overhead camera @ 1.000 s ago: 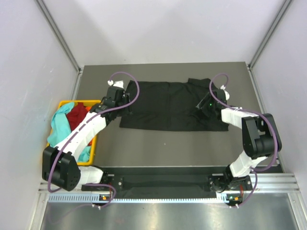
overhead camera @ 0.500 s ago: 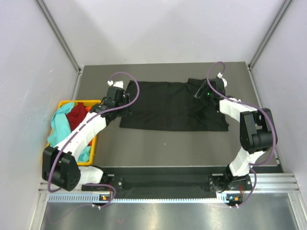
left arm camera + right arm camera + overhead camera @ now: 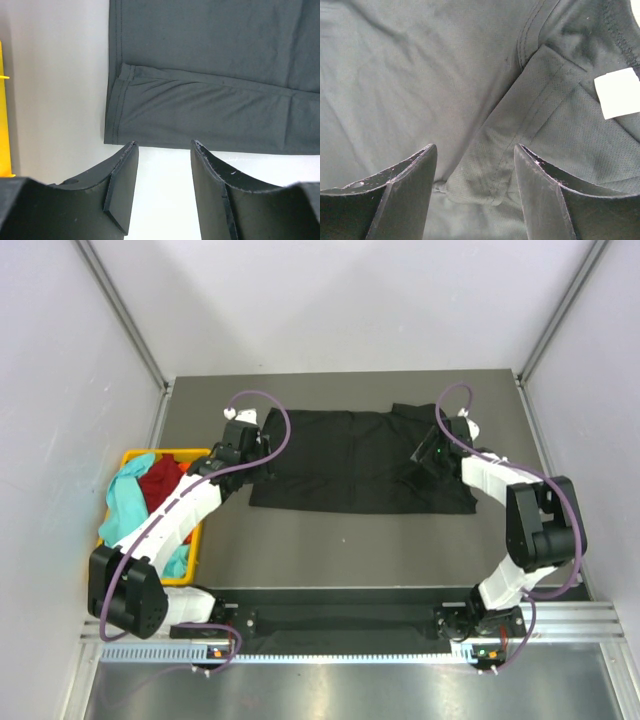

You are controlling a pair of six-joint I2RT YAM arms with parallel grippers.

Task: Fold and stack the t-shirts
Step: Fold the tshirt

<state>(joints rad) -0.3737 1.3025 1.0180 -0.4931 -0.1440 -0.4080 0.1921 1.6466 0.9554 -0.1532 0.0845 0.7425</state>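
Far left, well off the left gripper's (image 3: 252, 455) side, yellow basket (image 3: 130, 454) holds a teal shirt (image 3: 124, 498) draped over its rim and a red shirt (image 3: 163, 480) bunched inside, the two touching. Left wrist view shows only a thin strip of the basket (image 3: 4, 125) at the frame edge. Left gripper (image 3: 162, 145) is about half open and grips nothing, tips over bare table (image 3: 50, 75), apart from the cloth. Black shirt (image 3: 210, 75) lies flat just ahead of the tips, its hemmed corner just ahead of the left finger (image 3: 122, 185), with a small fold in the hem there. In the top view the black shirt (image 3: 350, 460) is spread across the table between the two grippers, long side running left to right, its right end rumpled. Right gripper (image 3: 424, 454) sits over that rumpled end. In its wrist view the right gripper (image 3: 475, 147) is partly open and empty, cloth (image 3: 420, 75) under and between the fingers (image 3: 410, 195); cannot tell if the tips touch it. A wrinkle runs up from between the tips toward the collar. White label (image 3: 618, 92) is ahead and to the right of the right finger, inside the neck opening.
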